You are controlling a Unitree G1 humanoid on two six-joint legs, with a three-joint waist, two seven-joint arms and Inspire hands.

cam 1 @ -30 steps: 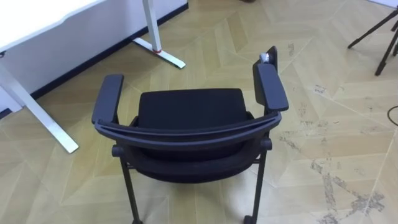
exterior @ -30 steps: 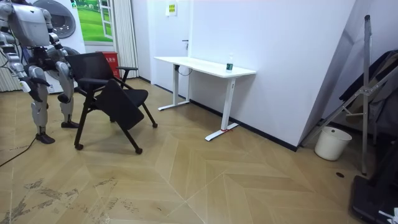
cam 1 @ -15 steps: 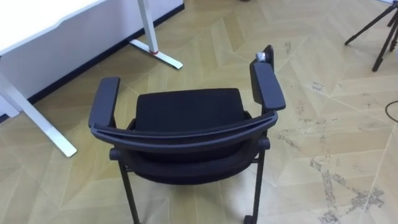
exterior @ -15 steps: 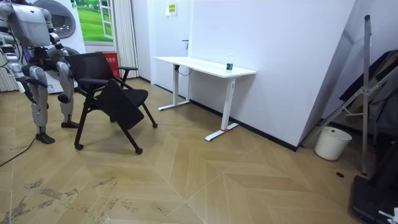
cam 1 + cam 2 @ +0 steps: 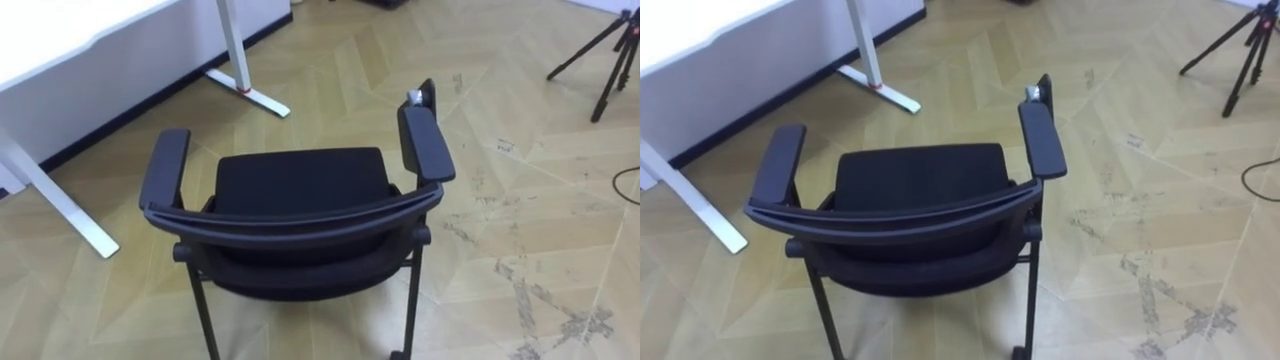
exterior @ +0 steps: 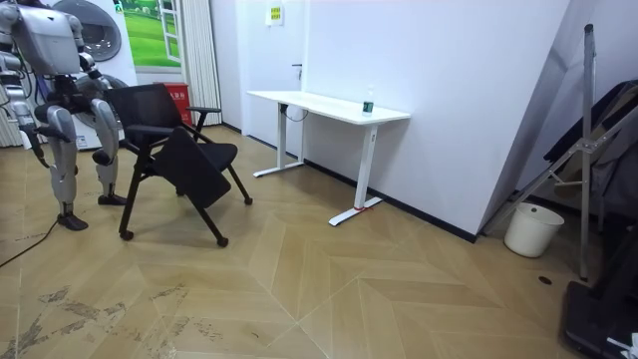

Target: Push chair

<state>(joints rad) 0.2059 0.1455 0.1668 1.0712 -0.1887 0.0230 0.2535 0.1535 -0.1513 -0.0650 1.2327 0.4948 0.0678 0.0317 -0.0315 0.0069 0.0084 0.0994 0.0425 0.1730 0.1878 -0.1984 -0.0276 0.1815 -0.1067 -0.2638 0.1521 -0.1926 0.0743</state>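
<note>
i am looking down on the chair (image 5: 300,190) from behind. it is sitting in the middle of both eye views on the wooden floor (image 5: 540,150). it is all black, with a padded seat, a thin curved back rail, two flat armrests and slim metal legs, and a castor is showing at the bottom edge.

the white bench (image 5: 60,40) is filling the upper left corner. its white foot (image 5: 255,95) is lying on the floor just beyond the chair's front. a dark tripod (image 5: 610,50) is standing in the upper right corner, well apart. scuff marks are spreading across the boards at the lower right.

in the room view the robot is standing at the left edge, right behind the chair back. its right robot hand (image 6: 35,142) is hanging low there. i cannot tell whether it or the left robot hand is open or closed.

against a second ago, the whole eye picture is shifting, so the camera is moving. in the room view the chair is keeping its spot.
</note>
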